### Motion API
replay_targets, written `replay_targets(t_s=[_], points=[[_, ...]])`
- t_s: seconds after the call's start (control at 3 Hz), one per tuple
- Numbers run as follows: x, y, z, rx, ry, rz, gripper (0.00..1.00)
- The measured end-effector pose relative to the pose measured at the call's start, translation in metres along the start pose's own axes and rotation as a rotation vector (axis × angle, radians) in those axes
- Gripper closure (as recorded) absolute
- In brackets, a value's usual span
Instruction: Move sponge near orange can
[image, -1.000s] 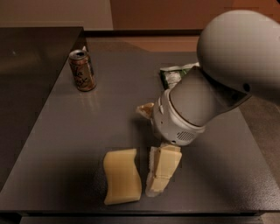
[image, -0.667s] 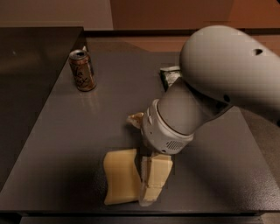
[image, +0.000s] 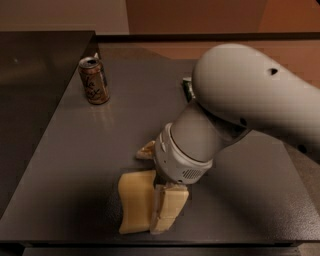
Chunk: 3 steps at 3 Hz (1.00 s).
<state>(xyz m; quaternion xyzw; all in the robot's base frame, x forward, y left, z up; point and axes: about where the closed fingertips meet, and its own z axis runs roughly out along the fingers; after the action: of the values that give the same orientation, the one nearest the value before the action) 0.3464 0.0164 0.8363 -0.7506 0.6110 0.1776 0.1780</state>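
Here, the sponge (image: 135, 201) lies flat on the dark grey tabletop (image: 75, 165), close to its near edge, while the orange can (image: 94, 80) stands upright well apart from it, toward the far left corner. The task appears to be at an early stage. The sponge has not yet been brought near the can, so the whole carry across the tabletop is left to do.

The end effector (image: 166, 211) is low over the tabletop, right at the sponge's right-hand long edge and overlapping it in this view. The end effector is wide open, though it cannot be told whether it is closing, and it does not yet have hold of the sponge.

The sponge's long axis runs roughly from the near edge of the tabletop toward the far edge. Its far short end points past the can's right side rather than at the can. Its broad face is turned upward.
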Motion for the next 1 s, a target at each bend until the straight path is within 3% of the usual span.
replay_targets(t_s=[0.67,1.0], points=[[0.001,-0.007,-0.007,0.005,-0.001,0.007,0.65],[-0.001,-0.025,-0.023,0.038,-0.005,0.029,0.88]])
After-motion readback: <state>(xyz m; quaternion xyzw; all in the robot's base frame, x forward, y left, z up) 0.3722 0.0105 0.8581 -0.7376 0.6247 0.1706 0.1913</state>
